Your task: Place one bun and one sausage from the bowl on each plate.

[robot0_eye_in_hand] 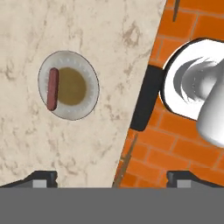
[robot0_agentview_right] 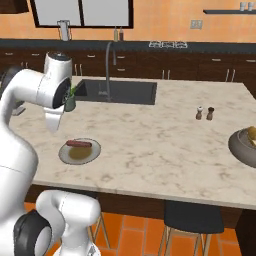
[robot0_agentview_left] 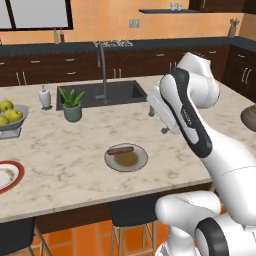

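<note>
A grey plate (robot0_agentview_left: 126, 161) with an olive-brown centre lies near the counter's front edge, and one sausage (robot0_agentview_left: 120, 149) rests on its far side. The same plate (robot0_eye_in_hand: 68, 85) and sausage (robot0_eye_in_hand: 52, 89) show in the hand view, well below the hand. My gripper (robot0_eye_in_hand: 111, 177) is open and empty, its fingertips wide apart, and hangs high over the counter's front edge to the right of the plate (robot0_agentview_right: 80, 151). A white plate with a red rim (robot0_agentview_left: 7, 175) sits at the far left. The grey-brown bowl (robot0_agentview_right: 244, 146) stands at the far right with a bun (robot0_agentview_right: 250, 134) in it.
A pale bowl of apples (robot0_agentview_left: 10, 119), a soap bottle (robot0_agentview_left: 45, 96) and a potted plant (robot0_agentview_left: 72, 105) stand left of the sink (robot0_agentview_left: 100, 92). Salt and pepper shakers (robot0_agentview_right: 204, 113) stand right of centre. Dark stools (robot0_eye_in_hand: 146, 98) stand below the counter edge over an orange brick floor.
</note>
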Robot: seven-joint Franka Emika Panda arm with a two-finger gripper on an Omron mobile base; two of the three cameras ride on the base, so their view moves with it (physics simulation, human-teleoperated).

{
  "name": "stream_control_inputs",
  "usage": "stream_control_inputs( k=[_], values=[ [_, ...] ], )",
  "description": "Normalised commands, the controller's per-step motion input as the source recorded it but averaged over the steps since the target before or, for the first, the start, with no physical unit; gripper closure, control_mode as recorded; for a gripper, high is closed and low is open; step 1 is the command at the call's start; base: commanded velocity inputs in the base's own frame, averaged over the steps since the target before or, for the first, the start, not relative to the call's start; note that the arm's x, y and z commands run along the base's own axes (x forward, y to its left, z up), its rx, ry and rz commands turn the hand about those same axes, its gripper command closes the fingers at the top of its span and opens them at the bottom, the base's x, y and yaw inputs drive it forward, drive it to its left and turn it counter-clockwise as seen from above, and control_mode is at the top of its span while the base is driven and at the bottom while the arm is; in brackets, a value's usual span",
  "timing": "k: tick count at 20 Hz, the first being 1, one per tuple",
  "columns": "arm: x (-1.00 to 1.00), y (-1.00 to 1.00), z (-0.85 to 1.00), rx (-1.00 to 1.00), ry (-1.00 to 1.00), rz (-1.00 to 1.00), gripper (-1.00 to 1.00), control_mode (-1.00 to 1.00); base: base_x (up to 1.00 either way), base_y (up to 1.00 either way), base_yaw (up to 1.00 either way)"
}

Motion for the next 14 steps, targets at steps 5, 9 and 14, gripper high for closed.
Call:
stream_control_inputs(
  k=[5,9,14],
  values=[
    [-0.98,-0.07,0.25,-0.25,-0.01,0.28,-1.0,-1.0,0.0,0.0,0.0],
    [0.0,0.0,0.0,0.0,0.0,0.0,-1.0,1.0,-0.94,-0.55,0.11],
    [0.0,0.0,0.0,0.0,0.0,0.0,-1.0,1.0,-0.53,-1.0,0.0]
  ],
)
